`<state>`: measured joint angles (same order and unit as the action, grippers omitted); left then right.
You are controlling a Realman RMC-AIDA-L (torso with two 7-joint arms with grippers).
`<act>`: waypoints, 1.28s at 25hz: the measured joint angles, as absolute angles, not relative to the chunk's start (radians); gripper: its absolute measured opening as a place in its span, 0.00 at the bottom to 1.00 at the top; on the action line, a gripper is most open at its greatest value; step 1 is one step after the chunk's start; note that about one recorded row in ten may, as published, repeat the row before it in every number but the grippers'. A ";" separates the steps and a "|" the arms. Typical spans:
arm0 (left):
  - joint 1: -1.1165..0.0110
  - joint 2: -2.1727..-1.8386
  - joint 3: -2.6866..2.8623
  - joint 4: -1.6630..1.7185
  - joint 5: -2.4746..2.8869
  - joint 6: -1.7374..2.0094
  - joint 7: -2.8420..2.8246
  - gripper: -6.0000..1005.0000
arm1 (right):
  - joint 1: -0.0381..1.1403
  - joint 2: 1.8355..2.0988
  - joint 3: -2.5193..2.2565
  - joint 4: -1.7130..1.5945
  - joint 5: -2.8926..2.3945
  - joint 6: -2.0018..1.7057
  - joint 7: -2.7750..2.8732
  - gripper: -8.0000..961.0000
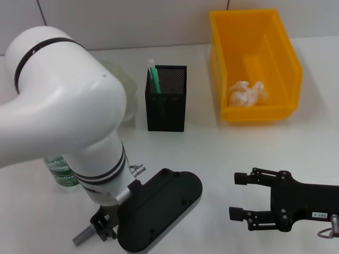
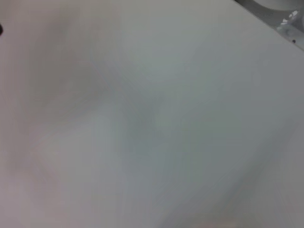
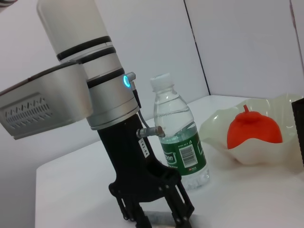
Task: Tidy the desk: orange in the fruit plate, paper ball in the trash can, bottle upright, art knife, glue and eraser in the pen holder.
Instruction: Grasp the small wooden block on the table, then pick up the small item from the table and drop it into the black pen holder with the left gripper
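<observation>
The orange [image 3: 251, 133] lies in the fruit plate [image 3: 219, 127]. Next to the plate the bottle [image 3: 178, 137] stands upright, mostly behind my left arm in the head view [image 1: 61, 170]. The paper ball [image 1: 247, 93] rests in the trash can [image 1: 254, 58]. A green-and-white stick [image 1: 153, 78] pokes out of the pen holder [image 1: 166, 100]. My left gripper [image 3: 156, 216] points straight down at the table's near edge, over a grey stick-like thing [image 1: 82, 236]; whether that is the art knife or the glue I cannot tell. The eraser is out of view. My right gripper [image 1: 241, 196] hovers open at the near right, holding nothing.
My bulky white left arm [image 1: 63, 106] fills the left side of the head view and hides most of the fruit plate [image 1: 128, 103]. A white wall runs behind the table. The left wrist view shows only blurred table surface.
</observation>
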<state>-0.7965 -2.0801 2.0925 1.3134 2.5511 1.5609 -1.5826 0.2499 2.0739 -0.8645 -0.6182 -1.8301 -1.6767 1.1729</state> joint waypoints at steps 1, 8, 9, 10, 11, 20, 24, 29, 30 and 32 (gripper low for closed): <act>-0.797 -2.080 2.096 1.315 2.556 1.561 -1.586 0.69 | 0.251 2.074 -0.864 -0.618 -1.830 -1.677 1.173 0.87; -0.800 -2.080 2.108 1.317 2.567 1.554 -1.598 0.65 | 0.254 2.071 -0.862 -0.618 -1.830 -1.674 1.173 0.87; -0.800 -2.080 2.108 1.317 2.567 1.554 -1.598 0.62 | 0.254 2.071 -0.862 -0.618 -1.830 -1.674 1.173 0.87; -0.800 -2.080 2.108 1.317 2.567 1.554 -1.598 0.59 | 0.254 2.071 -0.862 -0.618 -1.830 -1.674 1.173 0.87; -0.800 -2.080 2.110 1.316 2.567 1.553 -1.600 0.56 | 0.255 2.071 -0.862 -0.618 -1.830 -1.674 1.173 0.87; -0.802 -2.080 2.130 1.313 2.568 1.552 -1.608 0.47 | 0.260 2.071 -0.862 -0.618 -1.843 -1.663 1.174 0.87; -0.802 -2.080 2.137 1.315 2.568 1.551 -1.609 0.45 | 0.264 2.073 -0.859 -0.618 -1.853 -1.662 1.175 0.87; -0.802 -2.080 2.149 1.319 2.568 1.554 -1.606 0.43 | 0.264 2.074 -0.859 -0.618 -1.854 -1.661 1.175 0.87; -0.803 -2.080 2.153 1.321 2.568 1.555 -1.607 0.43 | 0.264 2.074 -0.859 -0.618 -1.854 -1.661 1.175 0.87; -0.802 -2.080 2.156 1.325 2.568 1.556 -1.607 0.42 | 0.264 2.074 -0.859 -0.618 -1.854 -1.661 1.175 0.87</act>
<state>-0.8023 -2.0800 2.1562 1.3248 2.5681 1.5559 -1.6065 0.2637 2.0739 -0.8590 -0.6181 -1.8539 -1.6612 1.1750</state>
